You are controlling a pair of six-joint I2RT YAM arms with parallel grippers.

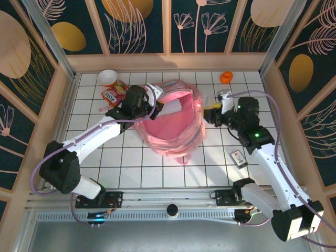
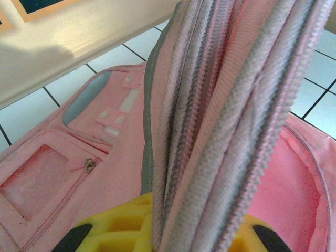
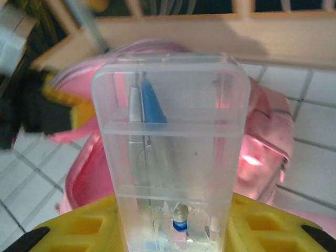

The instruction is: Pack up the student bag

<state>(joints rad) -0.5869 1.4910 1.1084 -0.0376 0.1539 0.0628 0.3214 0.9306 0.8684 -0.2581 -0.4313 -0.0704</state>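
**Top view.** The bag (image 1: 173,131) lies mid-table with its mouth open upward and toward the far side. The left gripper (image 1: 153,107) sits at the bag's left rim. The right gripper (image 1: 212,113) is just right of the right rim and points left at the opening. Its load is hard to make out here. It is the nearer gripper for the insertion. An orange item (image 1: 226,77) lies beyond it on the far side, and a small box (image 1: 239,158) lies on the near side. Both are well clear of a leftward path.

**Left wrist view.** The fingers are closed tight on the bag's zip edge (image 2: 220,131), which stands upright between them. The pink lining shows to the right of it.

**Right wrist view.** The right gripper's fingers are clamped on a clear case (image 3: 170,157) with pens inside. The case's long axis runs straight out from the fingers toward the bag (image 3: 265,142), which is directly ahead and lower.

**Judgement.** The coming move turns on carrying the case end-first over the right rim and into the mouth. The rim edge is the one obstruction. Room inside looks ample.
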